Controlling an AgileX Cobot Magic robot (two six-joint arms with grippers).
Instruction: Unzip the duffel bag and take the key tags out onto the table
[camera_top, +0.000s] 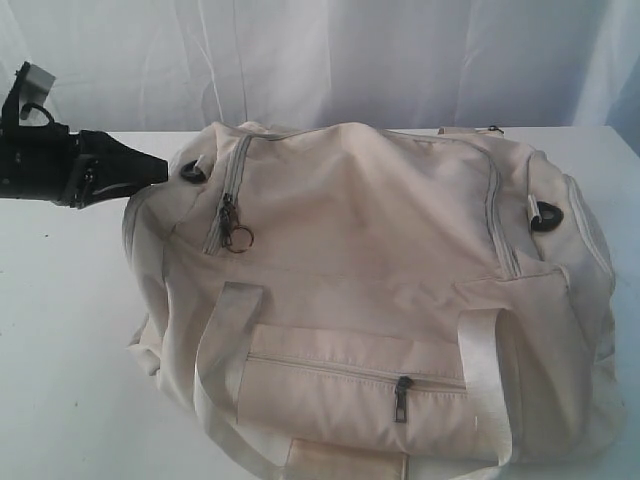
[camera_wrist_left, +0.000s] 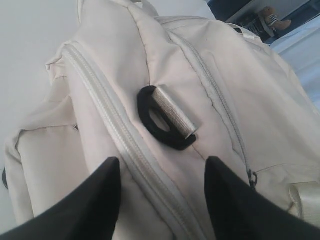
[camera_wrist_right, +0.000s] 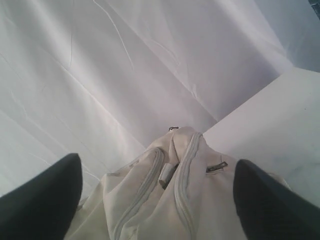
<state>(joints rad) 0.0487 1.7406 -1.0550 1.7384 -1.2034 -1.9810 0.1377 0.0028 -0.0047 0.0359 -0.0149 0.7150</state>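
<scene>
The cream duffel bag (camera_top: 380, 260) lies on the white table (camera_top: 60, 330), zipped shut. Its main zipper's metal ring pulls (camera_top: 236, 236) hang near the left end. My left gripper (camera_top: 152, 170) hovers at that end beside a black D-ring (camera_top: 191, 173). In the left wrist view the left gripper (camera_wrist_left: 162, 175) is open, its dark fingers (camera_wrist_left: 97, 195) straddling a zipper seam (camera_wrist_left: 125, 145) below the D-ring (camera_wrist_left: 165, 117). My right gripper (camera_wrist_right: 157, 175) is open wide beyond the bag's other end (camera_wrist_right: 200, 200) and holds nothing. It is outside the exterior view. The key tags are hidden.
A white curtain (camera_top: 320, 60) hangs behind the table. The front pocket's zip pull (camera_top: 402, 396) sits low on the bag, between two pale webbing handles (camera_top: 225, 330). Bare tabletop shows left of the bag and beyond its far end (camera_wrist_right: 280, 125).
</scene>
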